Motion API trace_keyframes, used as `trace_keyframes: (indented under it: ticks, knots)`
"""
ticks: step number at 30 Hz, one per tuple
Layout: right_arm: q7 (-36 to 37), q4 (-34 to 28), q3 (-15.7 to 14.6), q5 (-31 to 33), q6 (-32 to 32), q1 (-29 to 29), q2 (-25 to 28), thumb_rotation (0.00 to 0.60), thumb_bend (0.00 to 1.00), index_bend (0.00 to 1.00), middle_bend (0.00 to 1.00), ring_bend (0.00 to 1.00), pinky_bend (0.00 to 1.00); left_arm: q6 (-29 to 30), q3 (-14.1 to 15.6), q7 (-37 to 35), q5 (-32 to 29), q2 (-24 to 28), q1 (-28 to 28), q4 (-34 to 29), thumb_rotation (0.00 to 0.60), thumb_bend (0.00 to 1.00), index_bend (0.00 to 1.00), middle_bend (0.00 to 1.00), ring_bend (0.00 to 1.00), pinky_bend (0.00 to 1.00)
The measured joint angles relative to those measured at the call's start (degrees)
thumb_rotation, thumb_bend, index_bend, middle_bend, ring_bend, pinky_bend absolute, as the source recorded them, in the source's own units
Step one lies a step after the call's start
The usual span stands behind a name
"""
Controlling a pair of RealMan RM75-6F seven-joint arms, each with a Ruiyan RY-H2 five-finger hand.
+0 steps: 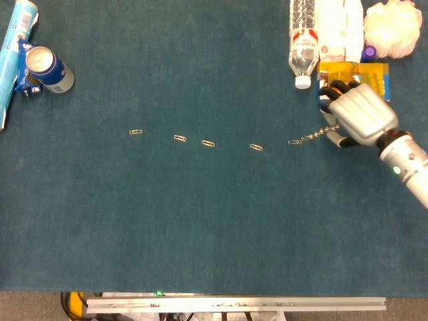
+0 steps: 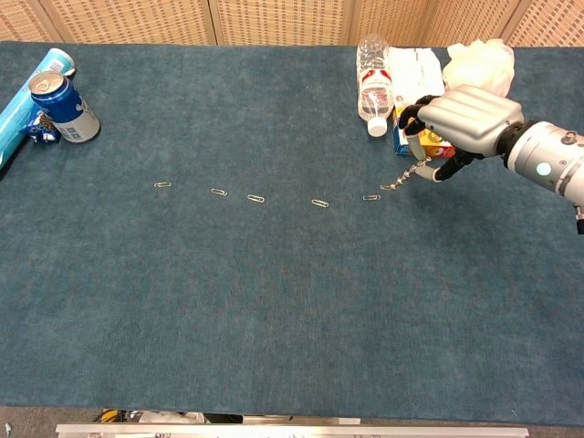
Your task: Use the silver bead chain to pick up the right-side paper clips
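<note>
My right robot hand (image 1: 358, 115) pinches the upper end of the silver bead chain (image 1: 313, 136), so the rest trails down and leftward to the desk (image 1: 214, 221), where its free tip, with a paper clip stuck to it, is just short of the rightmost paper clip (image 1: 293, 142) still lying there. I judge this slant lets the tip drag along the row. Four more paper clips (image 2: 255, 198) lie in a line further left. My left robot hand is out of sight. The desk is covered in dark teal carpet-like felt; woven wicker panels (image 2: 274, 18) stand behind it.
</note>
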Motion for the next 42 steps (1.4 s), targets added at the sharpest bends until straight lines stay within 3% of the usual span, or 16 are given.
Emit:
trace_keyframes:
  ticks: [18, 29, 42]
  knots:
    - [-0.58, 1.69, -1.02, 2.06, -1.36, 2.04, -2.37, 0.600, 0.32, 0.60, 0.25, 0.18, 0.34, 0.74, -0.37, -1.50, -0.67, 1.02, 0.84, -0.35, 0.600, 0.12, 0.38, 0.36, 0.30, 0.43]
    - [0.16, -1.40, -2.32, 0.15, 2.38, 0.30, 0.77, 0.600, 0.32, 0.60, 0.26, 0.18, 0.34, 0.33, -0.52, -0.80, -1.11, 0.79, 0.68, -0.17, 0.600, 0.12, 0.38, 0.36, 0.30, 0.43]
    - [-2.14, -2.37, -0.70, 1.22, 1.11, 2.98, -0.29, 0.600, 0.32, 0.60, 0.26, 0.18, 0.34, -0.18, -0.37, 0.58, -1.79, 0.98, 0.69, -0.83, 0.600, 0.12, 0.38, 0.36, 0.30, 0.43]
